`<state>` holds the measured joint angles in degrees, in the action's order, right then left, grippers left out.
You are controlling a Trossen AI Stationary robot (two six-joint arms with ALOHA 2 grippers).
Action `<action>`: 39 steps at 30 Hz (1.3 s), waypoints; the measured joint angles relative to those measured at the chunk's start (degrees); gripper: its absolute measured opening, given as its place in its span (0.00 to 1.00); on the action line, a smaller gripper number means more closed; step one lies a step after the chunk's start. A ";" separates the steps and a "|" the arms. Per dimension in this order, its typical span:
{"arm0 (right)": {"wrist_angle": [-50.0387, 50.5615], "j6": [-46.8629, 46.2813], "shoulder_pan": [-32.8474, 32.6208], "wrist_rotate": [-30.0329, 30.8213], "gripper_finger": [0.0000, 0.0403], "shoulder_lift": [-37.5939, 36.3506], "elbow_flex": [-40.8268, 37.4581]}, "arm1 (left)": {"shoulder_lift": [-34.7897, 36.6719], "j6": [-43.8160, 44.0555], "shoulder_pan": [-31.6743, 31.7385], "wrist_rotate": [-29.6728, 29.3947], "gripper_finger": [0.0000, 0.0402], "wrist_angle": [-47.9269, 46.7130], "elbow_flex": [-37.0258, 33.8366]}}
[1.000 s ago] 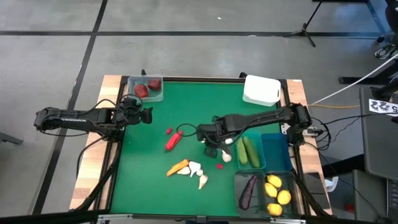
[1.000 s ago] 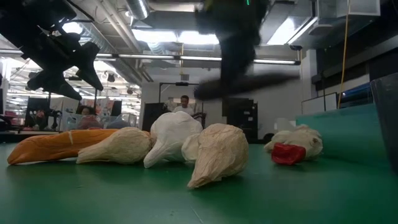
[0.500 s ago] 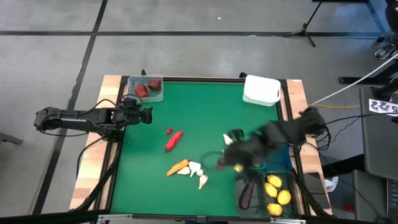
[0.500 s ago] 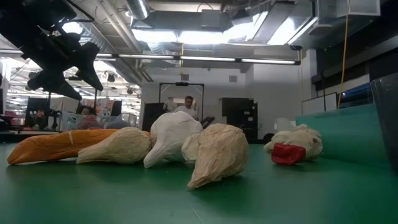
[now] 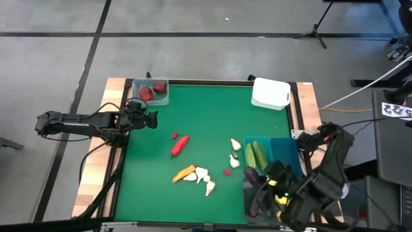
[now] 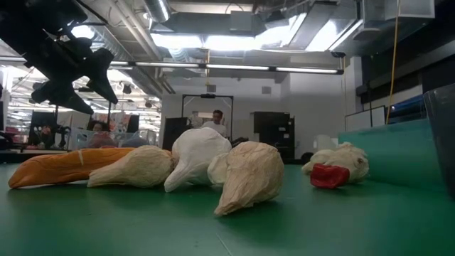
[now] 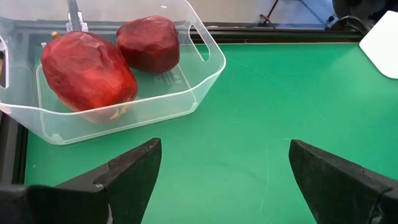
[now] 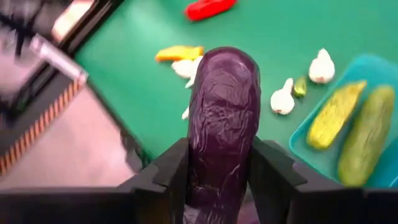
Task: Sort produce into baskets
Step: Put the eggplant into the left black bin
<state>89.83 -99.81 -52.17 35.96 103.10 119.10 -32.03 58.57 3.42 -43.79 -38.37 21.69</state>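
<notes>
**A:** Green mat (image 5: 193,116) covers the table, grey floor around it. From above we've got loose produce mid-mat: a red pepper (image 5: 179,145), a small red piece (image 5: 174,135) just beside it, an orange carrot (image 5: 183,173) touching a cluster of white garlic (image 5: 205,180), two more garlic bulbs (image 5: 235,153) near the teal basket (image 5: 258,156), and a small red bit (image 5: 226,171) close to those.

**B:** Baskets?

**A:** Clear basket (image 5: 152,91) at the far left corner with two dark red round ones (image 7: 88,70) inside. White basket (image 5: 270,93) at the far right corner. Teal basket holds the cucumbers (image 5: 260,155); a second teal one (image 5: 284,154) sits just beside it. Lemons (image 5: 284,191) are in a dark basket (image 5: 296,193) at the near right corner.

**B:** Right arm?

**A:** Right gripper (image 8: 219,186) is over the near right corner above the dark baskets, blurred in the overhead. Wrist view shows its fingers (image 8: 163,176) clamped on a purple eggplant (image 8: 222,112), one finger on each side. We can't tell whether the eggplant touches a basket.

**B:** Left?

**A:** Left gripper (image 7: 221,171) waits at the left table edge, near the clear basket, fingers spread wide with nothing between them. Low view: carrot and garlic up front, a person (image 6: 217,121) standing far back in the room.
</notes>
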 joint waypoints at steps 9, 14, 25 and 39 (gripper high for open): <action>-5.73 -22.50 -3.15 -4.77 0.34 0.03 -18.18 | 0.02 0.90 0.00 0.66 0.86 0.00 0.00; -17.29 -23.92 -4.60 -7.52 0.34 0.05 -25.66 | 0.01 0.92 0.00 0.77 0.86 -0.02 0.00; -18.42 -22.88 -9.98 -10.14 0.34 0.05 -30.82 | 0.02 1.05 0.00 0.79 0.86 0.00 0.00; -24.26 -21.20 -9.97 -12.67 0.34 0.05 -40.11 | 0.00 1.44 0.00 0.81 0.86 0.00 0.00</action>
<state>65.57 -121.01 -62.13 23.29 103.15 78.98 -32.03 60.01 3.42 -42.98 -38.37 21.69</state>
